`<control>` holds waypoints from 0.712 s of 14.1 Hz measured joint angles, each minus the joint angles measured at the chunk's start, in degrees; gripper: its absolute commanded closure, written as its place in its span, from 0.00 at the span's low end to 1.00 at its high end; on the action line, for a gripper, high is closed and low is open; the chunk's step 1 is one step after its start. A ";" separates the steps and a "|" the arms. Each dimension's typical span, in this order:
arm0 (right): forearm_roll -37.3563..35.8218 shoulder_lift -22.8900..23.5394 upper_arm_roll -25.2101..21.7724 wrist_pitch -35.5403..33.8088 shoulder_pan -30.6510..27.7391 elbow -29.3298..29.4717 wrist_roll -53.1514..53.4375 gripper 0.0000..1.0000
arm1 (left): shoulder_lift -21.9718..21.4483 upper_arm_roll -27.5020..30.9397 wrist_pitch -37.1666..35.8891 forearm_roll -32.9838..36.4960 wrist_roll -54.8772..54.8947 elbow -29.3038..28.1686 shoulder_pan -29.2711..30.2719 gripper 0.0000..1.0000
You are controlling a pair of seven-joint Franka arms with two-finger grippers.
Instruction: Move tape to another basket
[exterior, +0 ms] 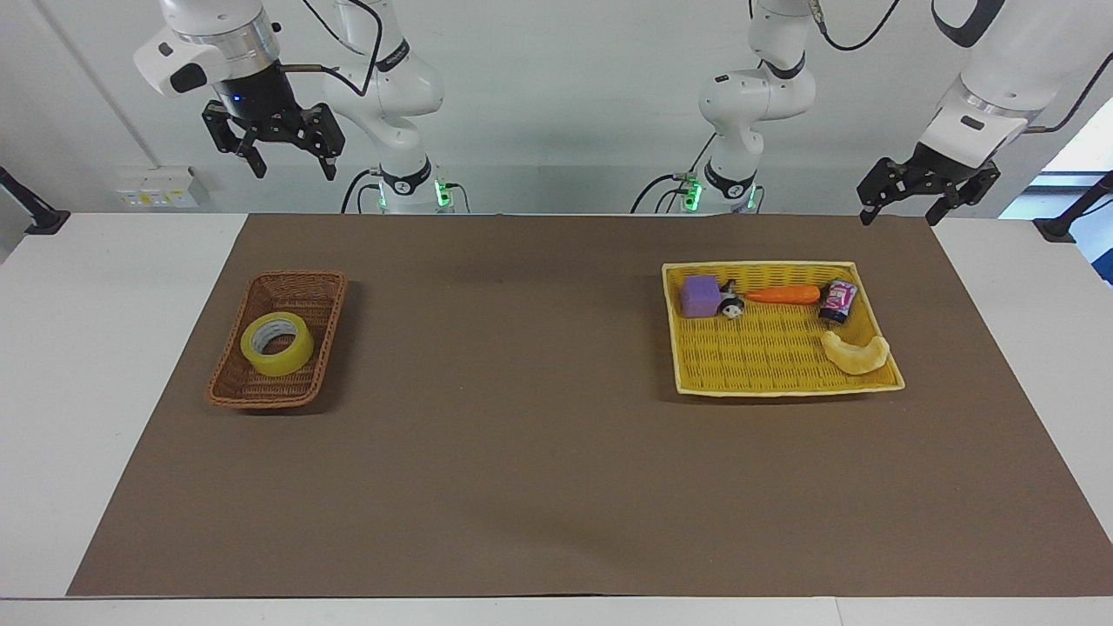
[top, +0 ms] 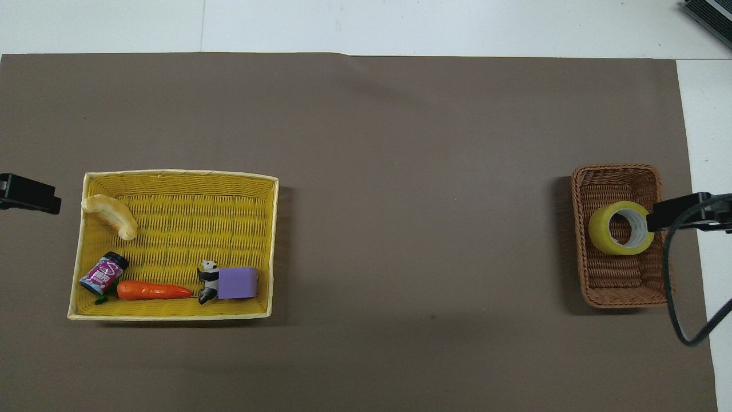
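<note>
The yellow tape roll (exterior: 291, 356) lies flat in the brown wicker basket (exterior: 296, 287) at the right arm's end of the table. It also shows in the overhead view (top: 600, 234), in the same basket (top: 617, 286). My right gripper (exterior: 294, 169) is open and empty. It hangs high in the air, well above the basket and clear of the tape. Only its edge shows in the overhead view (top: 686, 210), beside the basket. My left gripper (exterior: 900, 216) is open and empty, and waits raised over the left arm's end of the table.
A flat yellow tray basket (exterior: 765, 356) sits toward the left arm's end. It holds a purple block (exterior: 700, 296), a panda figure (exterior: 731, 306), a carrot (exterior: 783, 295), a small can (exterior: 838, 301) and a pale crescent piece (exterior: 856, 354). A brown mat (exterior: 522, 417) covers the table.
</note>
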 measured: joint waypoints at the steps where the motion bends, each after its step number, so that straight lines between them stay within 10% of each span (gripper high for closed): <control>1: -0.01 0.00 0.01 0.02 -0.01 -0.01 -0.04 0.00 | 0.00 0.00 0.00 0.00 0.00 0.00 0.00 0.00; 10: -0.05 0.02 0.01 1.00 -1.72 -0.16 -1.26 0.00 | 0.00 0.00 0.00 0.00 0.00 0.00 0.00 0.00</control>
